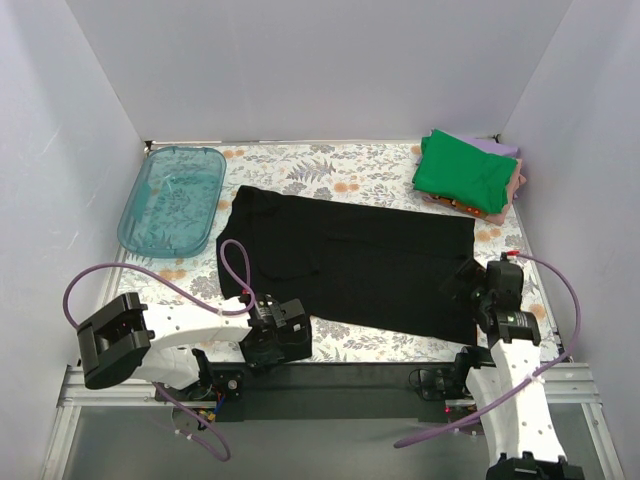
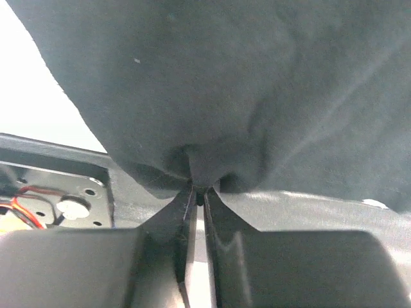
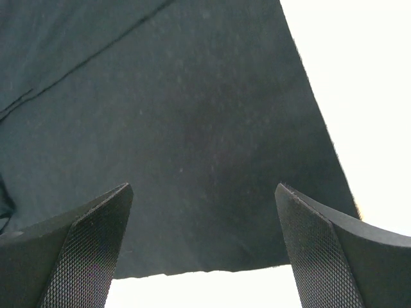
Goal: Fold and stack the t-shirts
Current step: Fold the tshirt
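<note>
A large black t-shirt (image 1: pixel 350 265) lies spread across the middle of the floral table. My left gripper (image 1: pixel 262 308) is shut on its near left edge; in the left wrist view the cloth (image 2: pixel 212 96) bunches into the closed gripper (image 2: pixel 199 192). My right gripper (image 1: pixel 470 282) is open over the shirt's near right corner; the right wrist view shows the gripper (image 3: pixel 204 192) wide apart above the black cloth (image 3: pixel 192 128), with the hem between the fingers. A bright green t-shirt (image 1: pixel 465 172) lies folded on a stack at the back right, with lilac (image 1: pixel 497 147), pink and orange cloth under it.
A translucent teal plastic tray (image 1: pixel 173 198) sits at the back left. White walls enclose the table on three sides. The black rail (image 1: pixel 340 385) with the arm bases runs along the near edge.
</note>
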Motion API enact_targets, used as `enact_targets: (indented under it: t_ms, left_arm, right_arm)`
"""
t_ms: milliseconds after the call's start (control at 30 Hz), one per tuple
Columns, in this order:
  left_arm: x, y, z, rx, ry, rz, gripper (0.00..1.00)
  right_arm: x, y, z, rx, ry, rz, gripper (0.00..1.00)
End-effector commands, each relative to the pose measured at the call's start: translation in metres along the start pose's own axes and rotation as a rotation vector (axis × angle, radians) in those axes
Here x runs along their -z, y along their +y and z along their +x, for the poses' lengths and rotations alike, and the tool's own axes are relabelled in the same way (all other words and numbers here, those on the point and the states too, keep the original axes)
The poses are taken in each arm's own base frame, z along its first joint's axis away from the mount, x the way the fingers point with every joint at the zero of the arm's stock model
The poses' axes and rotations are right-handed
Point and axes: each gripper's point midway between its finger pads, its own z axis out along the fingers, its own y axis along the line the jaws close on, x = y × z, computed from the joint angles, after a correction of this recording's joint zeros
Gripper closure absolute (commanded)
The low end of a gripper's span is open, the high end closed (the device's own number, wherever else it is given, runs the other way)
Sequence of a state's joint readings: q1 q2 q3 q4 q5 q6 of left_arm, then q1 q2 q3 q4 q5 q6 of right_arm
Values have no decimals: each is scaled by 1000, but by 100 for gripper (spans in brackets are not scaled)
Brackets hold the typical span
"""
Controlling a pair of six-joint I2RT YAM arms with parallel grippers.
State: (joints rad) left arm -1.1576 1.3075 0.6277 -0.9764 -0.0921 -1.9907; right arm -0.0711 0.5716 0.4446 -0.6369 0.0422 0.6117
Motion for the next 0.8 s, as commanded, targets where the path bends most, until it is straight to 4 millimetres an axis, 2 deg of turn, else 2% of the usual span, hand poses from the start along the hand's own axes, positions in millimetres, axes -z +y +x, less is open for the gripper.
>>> enact_targets:
  t_ms: [0,33,167,300,467,600,633,767]
  left_arm:
    - [1,6,-21,64,-94,-46,97]
    - [2,7,-24,72,-96,-51,100]
    - [6,11,-34,101,-119,-70,100]
    - [12,7,-49,128,-151,-47,100]
    - [23,-2,-68,135,-208,2,100]
    - [31,-18,-80,124,-231,57,100]
    - [35,-24,-85,120,-241,70,100]
    - [38,-29,-92,128,-245,85,100]
  right_arm:
    - [5,-5,22,-91,46,-6,2]
    - [6,-3,28,-102,66,-26,2]
    - [14,-9,45,-117,122,-16,2]
    - [12,-10,60,-137,168,-30,2]
    - [7,-18,60,-152,172,26,2]
    - [2,-22,65,-138,209,49,2]
    - [-5,-21,69,-156,223,43,1]
    - [-8,-23,66,-165,202,55,2]
